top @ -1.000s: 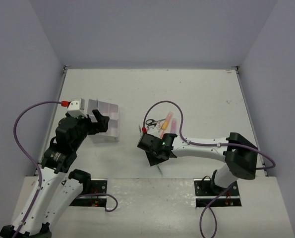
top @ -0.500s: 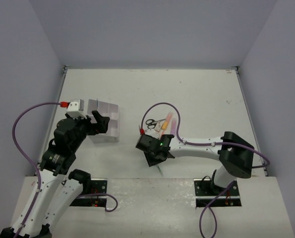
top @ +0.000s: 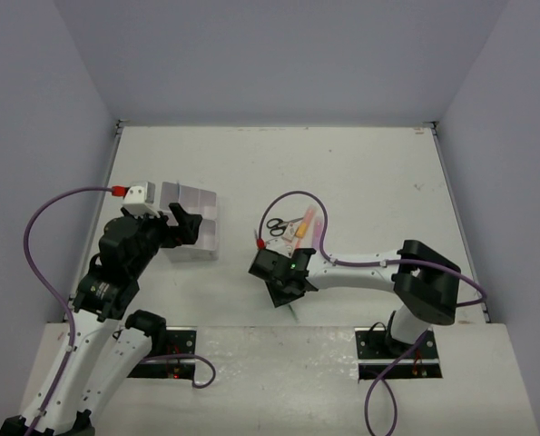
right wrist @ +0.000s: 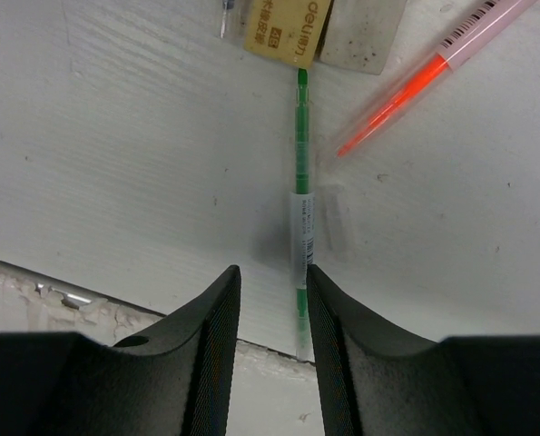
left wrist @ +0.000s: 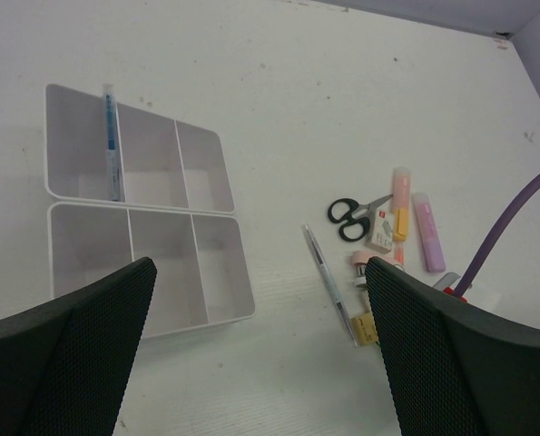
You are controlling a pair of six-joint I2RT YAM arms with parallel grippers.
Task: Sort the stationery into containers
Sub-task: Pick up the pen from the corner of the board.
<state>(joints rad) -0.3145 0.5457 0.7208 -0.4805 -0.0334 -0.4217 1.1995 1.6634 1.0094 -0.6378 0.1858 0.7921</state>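
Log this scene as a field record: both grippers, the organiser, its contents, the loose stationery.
left gripper: wide open, holding nothing, by the organiser
right gripper: jaws apart, straddling the green pen; a gap shows beside it, so not gripped
organiser layout: two rows of three compartments
contents: one blue pen in a far end compartment; the other five look empty
loose stationery: scissors, pink marker, lilac bar, grey pen, tan eraser, clustered apart from the organiser
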